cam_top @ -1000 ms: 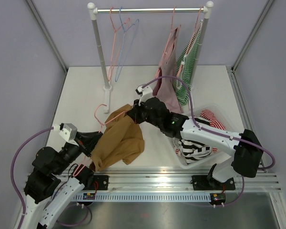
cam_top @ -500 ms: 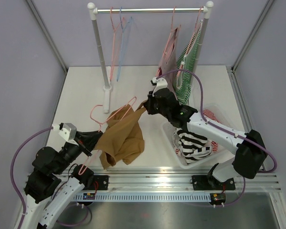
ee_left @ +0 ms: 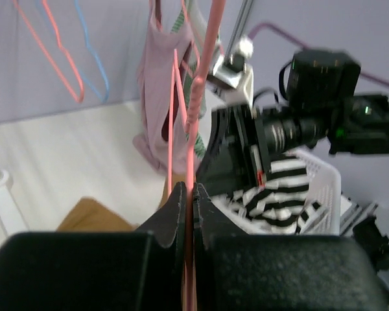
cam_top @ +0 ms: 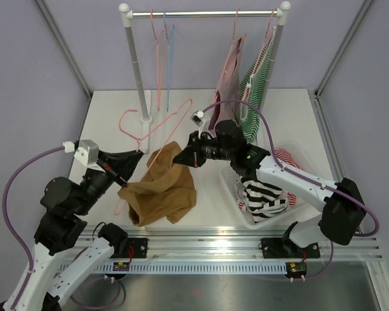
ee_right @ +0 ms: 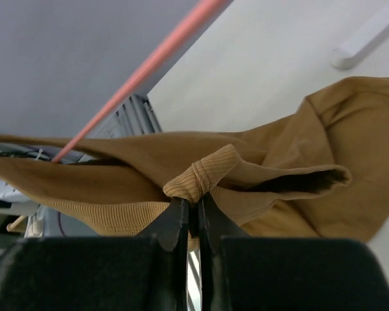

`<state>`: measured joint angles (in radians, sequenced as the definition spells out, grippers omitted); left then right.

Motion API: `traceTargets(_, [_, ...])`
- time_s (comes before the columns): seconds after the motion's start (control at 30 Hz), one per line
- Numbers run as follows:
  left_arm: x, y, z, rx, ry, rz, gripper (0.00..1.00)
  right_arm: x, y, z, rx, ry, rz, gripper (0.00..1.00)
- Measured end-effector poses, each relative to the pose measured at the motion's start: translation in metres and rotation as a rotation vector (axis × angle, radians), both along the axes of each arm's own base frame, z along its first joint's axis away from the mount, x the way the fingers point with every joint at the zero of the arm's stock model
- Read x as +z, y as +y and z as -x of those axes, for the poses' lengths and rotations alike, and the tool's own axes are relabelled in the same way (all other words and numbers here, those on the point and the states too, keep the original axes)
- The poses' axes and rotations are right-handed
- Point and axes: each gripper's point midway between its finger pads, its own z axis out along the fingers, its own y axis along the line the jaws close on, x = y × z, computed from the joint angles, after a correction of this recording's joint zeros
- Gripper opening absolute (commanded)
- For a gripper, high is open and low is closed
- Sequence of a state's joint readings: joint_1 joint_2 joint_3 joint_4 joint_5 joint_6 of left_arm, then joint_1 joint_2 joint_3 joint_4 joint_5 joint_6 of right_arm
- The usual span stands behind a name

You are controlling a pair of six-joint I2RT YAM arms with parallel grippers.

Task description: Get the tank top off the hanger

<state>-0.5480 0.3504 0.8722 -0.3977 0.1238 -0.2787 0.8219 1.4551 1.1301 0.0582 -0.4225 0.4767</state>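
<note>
**Top view.** My left gripper [cam_top: 131,161] is clamped on the pink hanger [cam_top: 181,109]. My right gripper [cam_top: 183,157] pinches a strap of the brown tank top [cam_top: 163,193], whose body is heaped on the table [cam_top: 107,113] at 6 o'clock of the hanger. The step in hand appears to be stripping the strap off the hanger. The next move likely calls for drawing my hands apart. The basket [cam_top: 305,194] at 3 o'clock and the rack post [cam_top: 137,71] at 12 o'clock limit travel.

**Left wrist view.** The jaws are shut on the hanger [ee_left: 201,97] wire.

**Right wrist view.** The jaws are shut on the bunched strap [ee_right: 198,178]. The hanger [ee_right: 149,65] wire passes at 11 o'clock.
</note>
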Motion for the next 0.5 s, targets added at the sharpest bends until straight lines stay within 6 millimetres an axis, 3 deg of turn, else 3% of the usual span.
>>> traceTargets(0.1, [0.034, -0.010, -0.017, -0.001, -0.050, 0.032, 0.00, 0.007, 0.007, 0.025, 0.080, -0.027, -0.003, 0.00])
traceTargets(0.27, [0.080, -0.023, -0.037, 0.000, -0.177, 0.107, 0.00, -0.007, 0.020, 0.067, 0.124, -0.083, 0.142, 0.00])
traceTargets(0.33, [0.092, -0.023, -0.039, 0.006, -0.200, 0.118, 0.00, -0.021, 0.015, 0.066, 0.080, -0.081, 0.199, 0.00])
traceTargets(0.5, [0.125, -0.017, -0.040, 0.037, -0.275, 0.150, 0.00, -0.061, -0.025, 0.052, -0.086, -0.048, 0.327, 0.00])
